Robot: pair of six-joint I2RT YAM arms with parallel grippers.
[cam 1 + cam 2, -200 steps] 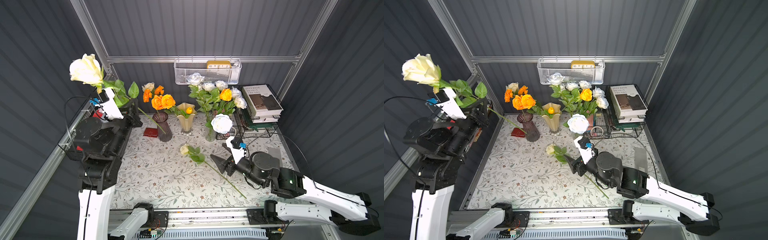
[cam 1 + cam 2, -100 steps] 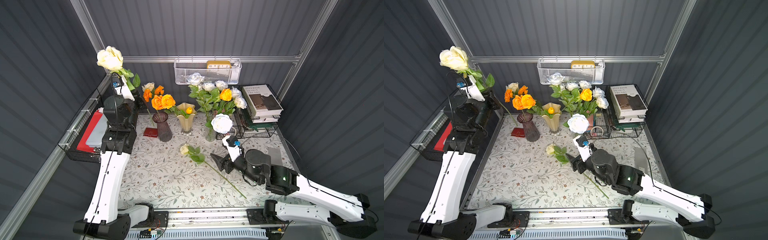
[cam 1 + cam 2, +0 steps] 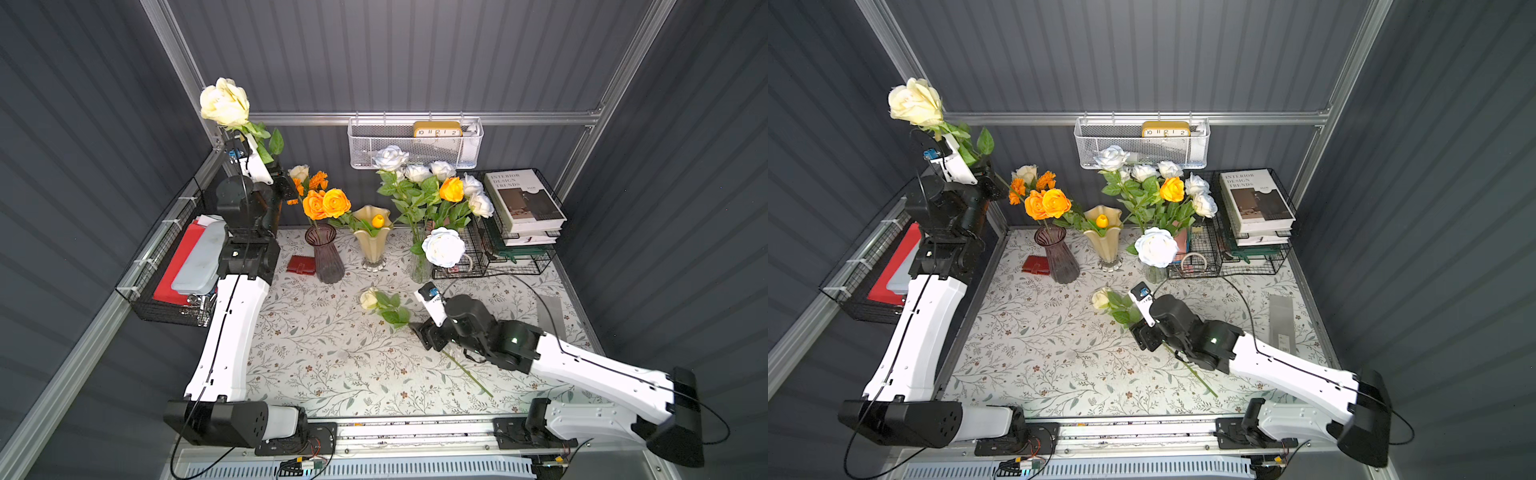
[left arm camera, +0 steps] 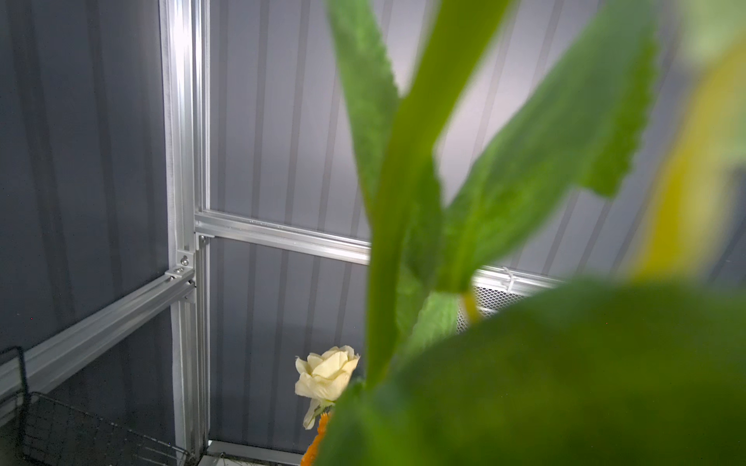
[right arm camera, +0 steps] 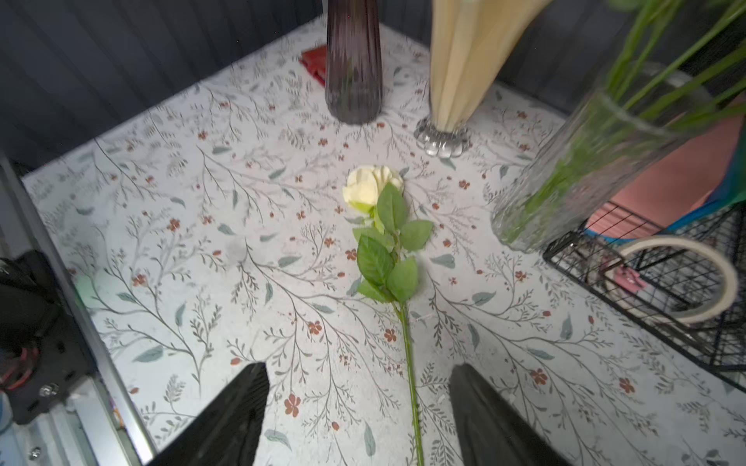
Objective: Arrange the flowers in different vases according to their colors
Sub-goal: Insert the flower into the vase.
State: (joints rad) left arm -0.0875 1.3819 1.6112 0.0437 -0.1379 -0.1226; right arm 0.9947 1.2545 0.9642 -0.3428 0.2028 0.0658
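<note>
Far left, a side rack hangs outside the cloth with red and grey flat items. The left gripper sits high in the back-left corner, clamped on the stem of the held rose. Its long axis is tilted, with the cream bloom up by the frame post and the stem end down-right toward the purple vase. The left wrist view is partly blocked by blurred leaves and stem. Orange roses, marigolds and one cream bloom crowd the purple vase's mouth; a red wallet lies just beside its base. The cream vase stands upright with a small yellow bud inside. In front of it the lying rose rests flat on the cloth, bloom toward the vases, stem running front-right. The right gripper is still well above it, jaws spread either side of the stem, not touching. The clear vase holds white roses plus a stray orange rose. On the wall behind, a mesh basket holds a clock showing the numerals 10 11 12 1 2. Far right is a wire rack with a tape roll. The top book reads "INTERIOR DESIGN TRENDS".
</note>
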